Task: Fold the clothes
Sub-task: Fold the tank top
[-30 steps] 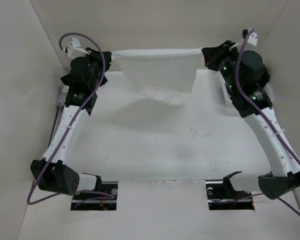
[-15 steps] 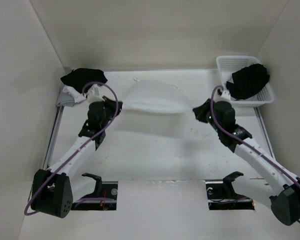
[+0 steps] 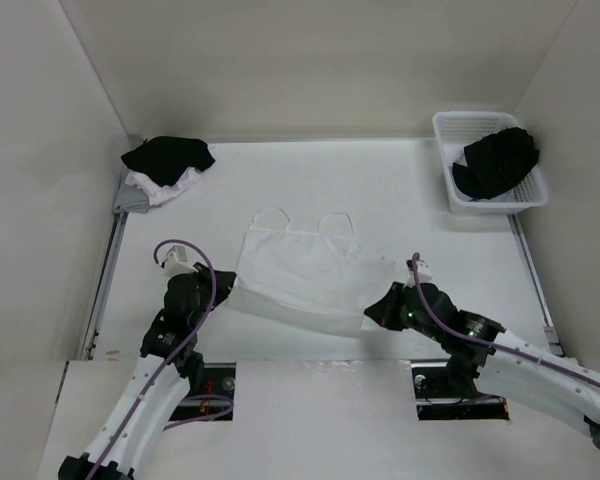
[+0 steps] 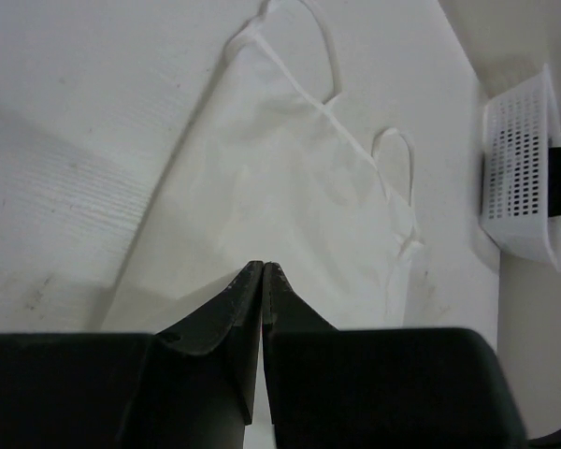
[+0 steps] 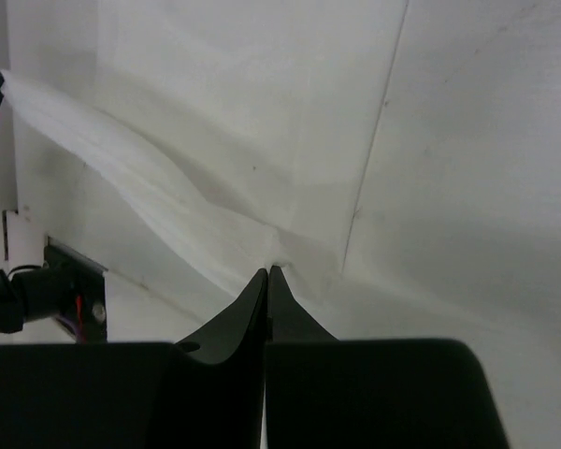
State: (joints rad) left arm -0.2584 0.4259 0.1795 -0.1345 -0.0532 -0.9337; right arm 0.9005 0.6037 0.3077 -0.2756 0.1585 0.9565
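Left hand (image 3: 228,290): pinched closed on the near left hem corner of the white tank top (image 3: 298,268).
Right hand (image 3: 370,314): clamped on the near right hem corner.
Placement: spread on the surface (image 3: 400,210), straps (image 3: 272,214) pointing away, hem slightly raised.
Far right: basket (image 3: 475,115) holding a black garment (image 3: 495,160).

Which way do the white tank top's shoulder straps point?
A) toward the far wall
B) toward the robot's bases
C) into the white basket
A: the tank top has its two strap loops at its far edge, while the left gripper and right gripper pinch its near hem.
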